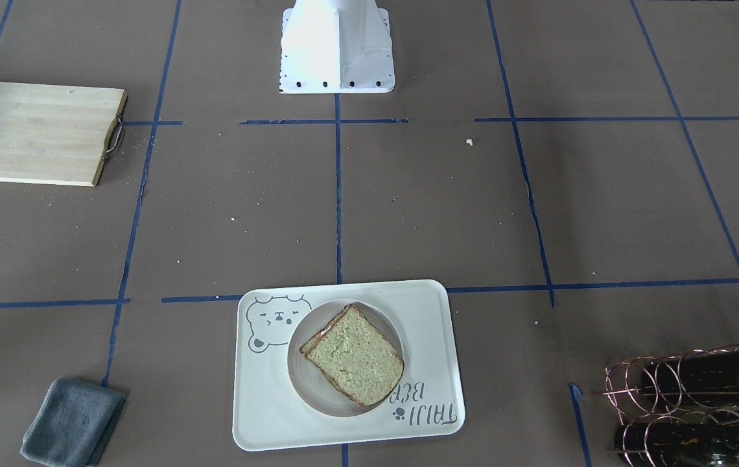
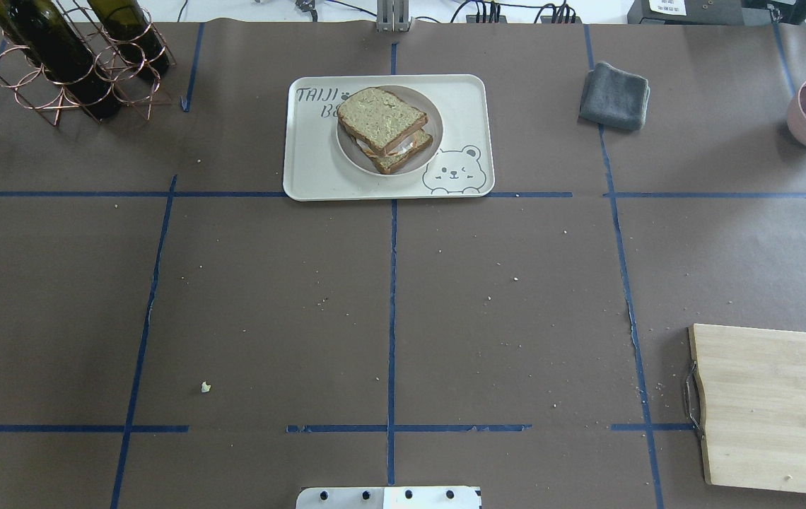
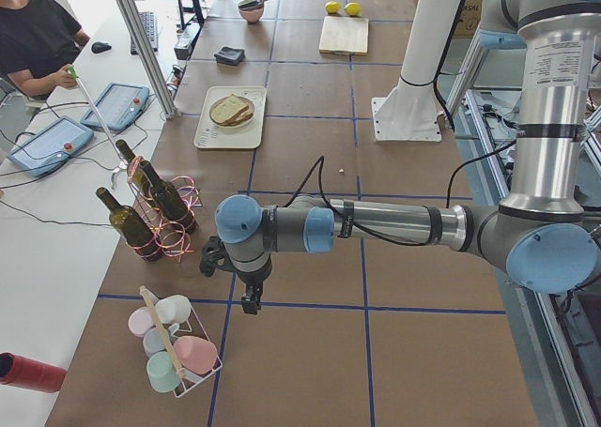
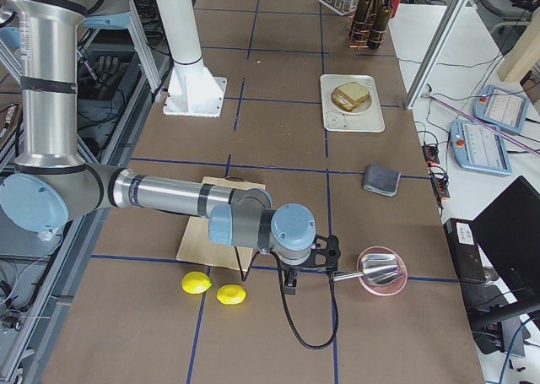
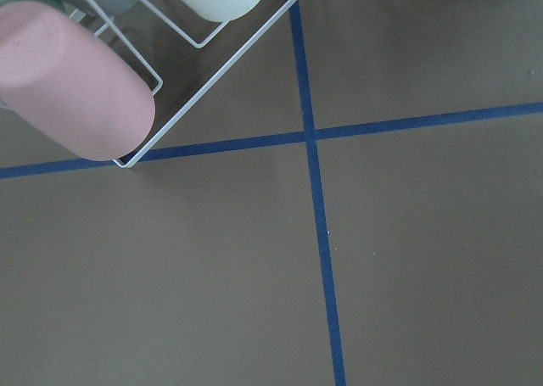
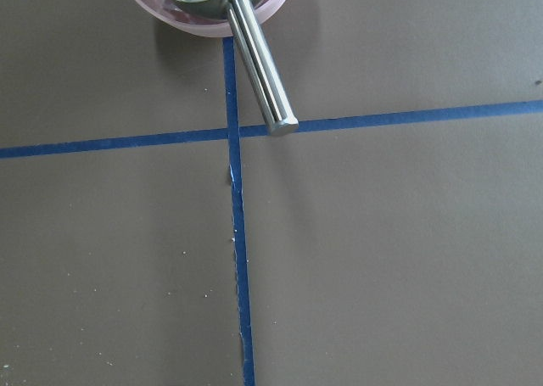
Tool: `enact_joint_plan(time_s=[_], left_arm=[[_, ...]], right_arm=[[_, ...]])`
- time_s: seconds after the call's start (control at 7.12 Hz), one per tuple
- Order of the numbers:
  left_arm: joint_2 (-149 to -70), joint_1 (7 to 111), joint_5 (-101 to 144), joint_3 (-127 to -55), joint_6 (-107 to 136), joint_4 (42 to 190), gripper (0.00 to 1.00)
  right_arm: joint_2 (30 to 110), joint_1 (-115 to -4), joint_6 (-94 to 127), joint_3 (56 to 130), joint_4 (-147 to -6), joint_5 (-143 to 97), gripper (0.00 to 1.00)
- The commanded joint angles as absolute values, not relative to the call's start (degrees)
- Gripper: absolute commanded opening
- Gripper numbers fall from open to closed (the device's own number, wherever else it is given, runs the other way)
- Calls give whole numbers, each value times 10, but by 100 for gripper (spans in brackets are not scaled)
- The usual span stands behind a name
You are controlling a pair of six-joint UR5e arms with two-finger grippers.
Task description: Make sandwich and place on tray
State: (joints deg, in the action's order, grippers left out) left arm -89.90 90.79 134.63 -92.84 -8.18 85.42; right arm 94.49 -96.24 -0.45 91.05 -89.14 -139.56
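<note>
The sandwich [image 1: 353,355], two greenish-tan slices with brown crust and egg white showing between them [image 2: 382,127], lies on a small round plate [image 2: 353,152] on the cream bear tray [image 1: 259,415]. The tray is at the table's far middle [image 2: 304,170]. Both grippers are far from it. The left gripper [image 3: 246,300] hangs over the table end near a cup rack. The right gripper [image 4: 291,283] hangs over the other end by a pink bowl. I cannot tell whether either is open or shut.
A wooden cutting board [image 2: 778,410] lies at the near right and a grey cloth [image 2: 615,95] right of the tray. A copper rack with wine bottles [image 2: 71,60] stands far left. The pink bowl with a metal ladle [image 6: 254,64], two lemons [image 4: 196,283] and the cup rack [image 5: 76,81] sit at the table ends.
</note>
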Motion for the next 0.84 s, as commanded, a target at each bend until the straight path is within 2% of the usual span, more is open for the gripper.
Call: enact_joint_plan(time_s=[0.0, 0.7], left_arm=[[-897, 908, 1346, -925, -81, 855, 100], [-899, 907, 1346, -927, -79, 855, 100]], right_arm=[[952, -963, -6, 939, -947, -1396, 100], [947, -962, -9, 940, -946, -1390, 100]])
